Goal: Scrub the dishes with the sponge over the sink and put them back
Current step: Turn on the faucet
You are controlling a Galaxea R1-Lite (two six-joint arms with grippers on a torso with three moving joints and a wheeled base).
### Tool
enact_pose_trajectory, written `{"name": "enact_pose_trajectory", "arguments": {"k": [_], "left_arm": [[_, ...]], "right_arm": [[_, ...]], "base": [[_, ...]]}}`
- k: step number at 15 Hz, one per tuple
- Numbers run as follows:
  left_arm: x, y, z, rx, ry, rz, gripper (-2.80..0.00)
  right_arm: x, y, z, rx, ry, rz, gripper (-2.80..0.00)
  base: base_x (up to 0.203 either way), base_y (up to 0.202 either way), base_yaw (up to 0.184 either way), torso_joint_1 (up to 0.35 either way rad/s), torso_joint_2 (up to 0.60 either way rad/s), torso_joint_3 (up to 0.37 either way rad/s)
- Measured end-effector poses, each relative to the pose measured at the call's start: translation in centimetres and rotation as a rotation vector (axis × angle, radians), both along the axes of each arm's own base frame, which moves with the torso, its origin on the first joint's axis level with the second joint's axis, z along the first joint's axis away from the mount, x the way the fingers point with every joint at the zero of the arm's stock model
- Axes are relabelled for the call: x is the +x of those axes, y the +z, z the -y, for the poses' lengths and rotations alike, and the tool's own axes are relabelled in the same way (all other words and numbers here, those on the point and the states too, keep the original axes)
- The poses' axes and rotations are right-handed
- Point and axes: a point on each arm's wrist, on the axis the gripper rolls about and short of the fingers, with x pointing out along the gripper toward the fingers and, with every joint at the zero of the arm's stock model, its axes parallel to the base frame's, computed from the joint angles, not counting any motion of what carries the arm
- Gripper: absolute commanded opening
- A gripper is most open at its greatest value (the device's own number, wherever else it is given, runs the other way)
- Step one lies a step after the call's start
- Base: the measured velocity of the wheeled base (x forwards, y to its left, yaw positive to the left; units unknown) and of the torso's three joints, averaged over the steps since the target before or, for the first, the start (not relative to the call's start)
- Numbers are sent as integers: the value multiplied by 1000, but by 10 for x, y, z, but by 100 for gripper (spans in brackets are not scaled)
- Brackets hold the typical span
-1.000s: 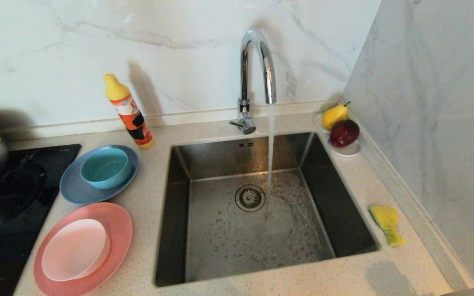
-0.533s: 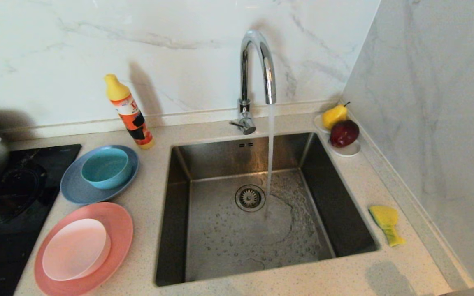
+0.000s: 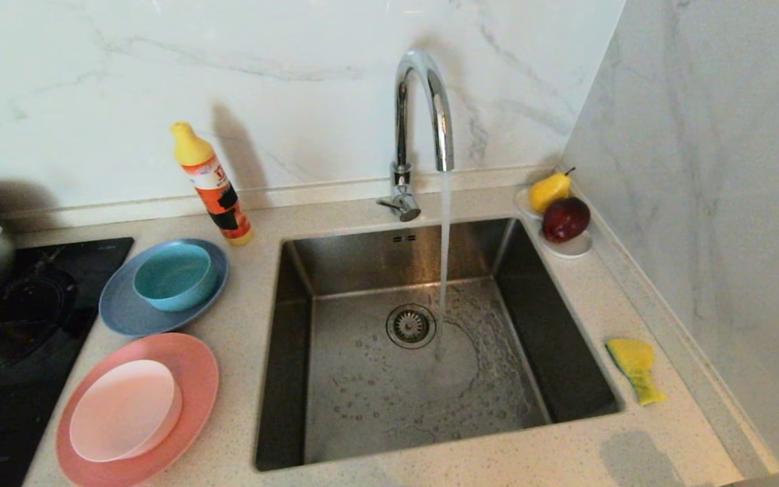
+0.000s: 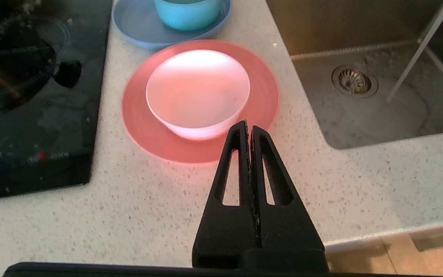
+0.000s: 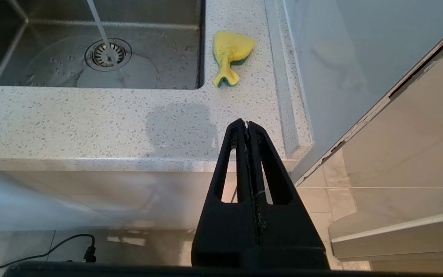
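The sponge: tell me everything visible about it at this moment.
The sponge is small and yellow, with a dark green scouring layer showing along its edge. It looks soft and crumpled, pinched narrow toward one end rather than flat and rectangular. It lies on the speckled countertop to the right of the sink, between the basin's rim and the raised edge by the wall. Nothing touches it; the right pincer is shut, well short of it.
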Motion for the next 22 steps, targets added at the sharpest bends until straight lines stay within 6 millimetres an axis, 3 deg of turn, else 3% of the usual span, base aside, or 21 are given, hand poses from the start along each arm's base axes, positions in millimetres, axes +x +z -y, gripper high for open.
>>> {"name": "enact_pose_trajectory", "arguments": {"k": [22], "left_arm": [[1,-3,0,-24,-1,-7,-280]], "right_arm": [[1,0,0,-20,-3,21,-280]], "base": [[0,0,0,0,0,0]]}}
